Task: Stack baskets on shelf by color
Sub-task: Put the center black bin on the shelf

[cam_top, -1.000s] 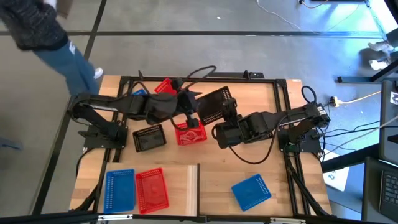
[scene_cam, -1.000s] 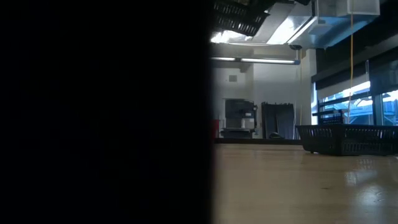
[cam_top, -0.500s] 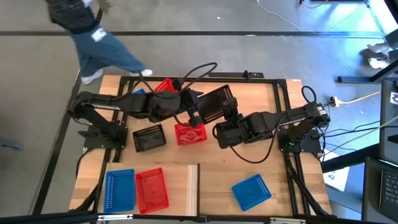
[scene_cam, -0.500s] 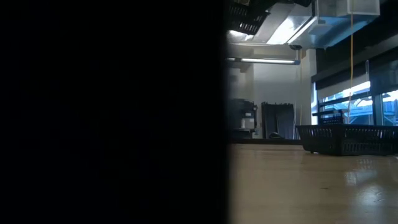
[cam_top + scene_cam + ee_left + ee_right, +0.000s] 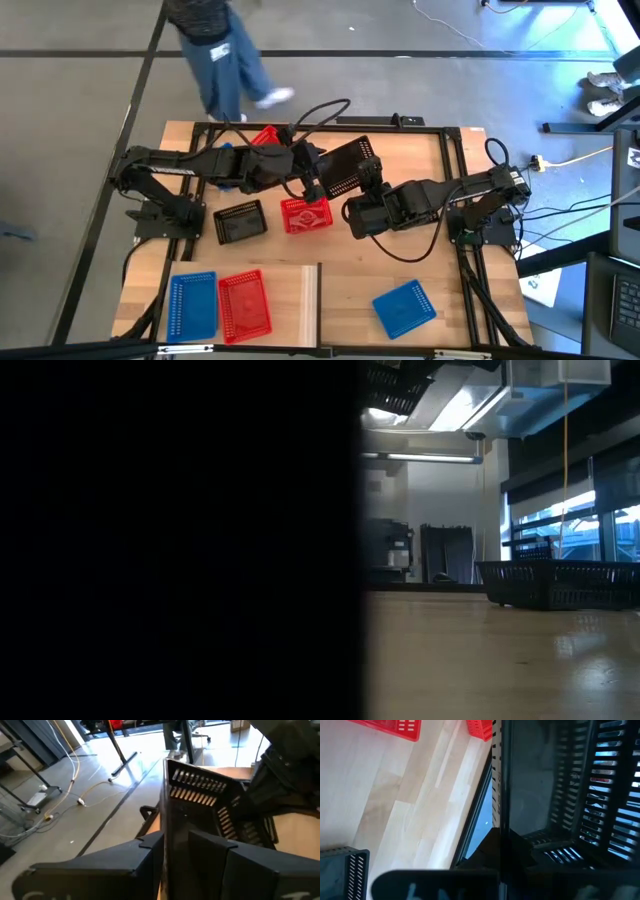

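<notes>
A black basket [image 5: 345, 168] hangs tilted above the table's middle, between my two grippers. My right gripper [image 5: 365, 192] is shut on its right end. My left gripper [image 5: 312, 180] is open, with its fingers on either side of the basket's left wall [image 5: 165, 810]; whether they touch it I cannot tell. A blue basket [image 5: 192, 303] and a red basket [image 5: 245, 303] rest on their bottoms on the shelf [image 5: 295, 300] at the near left. A red basket [image 5: 305, 215] and a second black basket [image 5: 240, 222] stand on the tabletop. My right gripper pinches a thin upright wall of the black basket [image 5: 498, 815] between its two fingers, at the basket's right end. The fingers slant down at it from the table's right side. The basket is lifted clear of the table and tilted, and its mesh walls [image 5: 570, 795] fill that wrist view.
Another blue basket [image 5: 405, 307] lies on the tabletop at the near right. A red basket [image 5: 265, 137] and a blue one [image 5: 225, 150] sit by the far edge under my left arm. A person [image 5: 215, 40] walks on the floor beyond the far edge. Something dark blocks the low view's left half.
My left gripper has rolled a little and edged toward the table's right at the black basket's left wall, with its fingers still apart. The black basket has kept its place in my right gripper. The person has walked rightward behind the far edge.
</notes>
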Controlling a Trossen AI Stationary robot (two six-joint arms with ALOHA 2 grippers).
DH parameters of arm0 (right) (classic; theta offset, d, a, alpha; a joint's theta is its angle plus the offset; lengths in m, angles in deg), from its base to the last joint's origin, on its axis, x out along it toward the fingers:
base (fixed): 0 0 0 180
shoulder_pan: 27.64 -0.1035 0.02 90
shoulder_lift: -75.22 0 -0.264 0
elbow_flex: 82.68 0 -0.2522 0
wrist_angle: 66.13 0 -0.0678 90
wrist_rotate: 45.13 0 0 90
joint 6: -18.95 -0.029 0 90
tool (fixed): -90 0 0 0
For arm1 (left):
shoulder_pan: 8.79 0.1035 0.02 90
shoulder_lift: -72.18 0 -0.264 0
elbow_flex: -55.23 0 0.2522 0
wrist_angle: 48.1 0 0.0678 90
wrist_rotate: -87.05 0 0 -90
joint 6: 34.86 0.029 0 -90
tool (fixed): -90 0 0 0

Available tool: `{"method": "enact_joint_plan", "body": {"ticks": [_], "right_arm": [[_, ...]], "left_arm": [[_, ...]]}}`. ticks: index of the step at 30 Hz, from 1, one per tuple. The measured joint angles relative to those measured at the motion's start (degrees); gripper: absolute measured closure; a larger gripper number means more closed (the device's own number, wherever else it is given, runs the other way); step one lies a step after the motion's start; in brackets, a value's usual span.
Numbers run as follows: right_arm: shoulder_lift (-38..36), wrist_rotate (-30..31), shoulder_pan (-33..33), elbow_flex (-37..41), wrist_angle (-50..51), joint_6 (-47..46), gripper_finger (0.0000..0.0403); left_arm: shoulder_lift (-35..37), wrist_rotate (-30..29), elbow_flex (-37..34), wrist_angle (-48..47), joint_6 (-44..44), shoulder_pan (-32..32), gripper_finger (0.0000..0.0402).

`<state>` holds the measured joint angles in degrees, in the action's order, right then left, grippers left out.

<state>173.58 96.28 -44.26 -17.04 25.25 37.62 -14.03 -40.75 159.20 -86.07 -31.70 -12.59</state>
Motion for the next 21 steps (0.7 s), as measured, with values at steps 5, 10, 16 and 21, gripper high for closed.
{"method": "enact_joint_plan", "body": {"ticks": [5, 10, 16, 21], "right_arm": [[0.0, 0.0, 0.0, 0.0, -0.02, -0.13, 0.0403], [0.02, 0.02, 0.0, 0.02, 0.02, -0.15, 0.0403], [0.02, 0.0, 0.0, 0.02, 0.02, -0.17, 0.0403], [0.02, 0.01, 0.0, 0.02, 0.0, -0.16, 0.0403]], "left_arm": [[-1.1, -0.18, 0.03, -0.92, 1.32, 0.2, 0.032], [-1.61, -1.45, 0.01, -0.76, 3.97, 0.07, 0.032], [-1.55, -4.46, 0.01, -0.6, 6.26, -0.45, 0.032], [-1.53, -3.51, 0.01, -0.83, 6.12, -0.05, 0.032]]}}
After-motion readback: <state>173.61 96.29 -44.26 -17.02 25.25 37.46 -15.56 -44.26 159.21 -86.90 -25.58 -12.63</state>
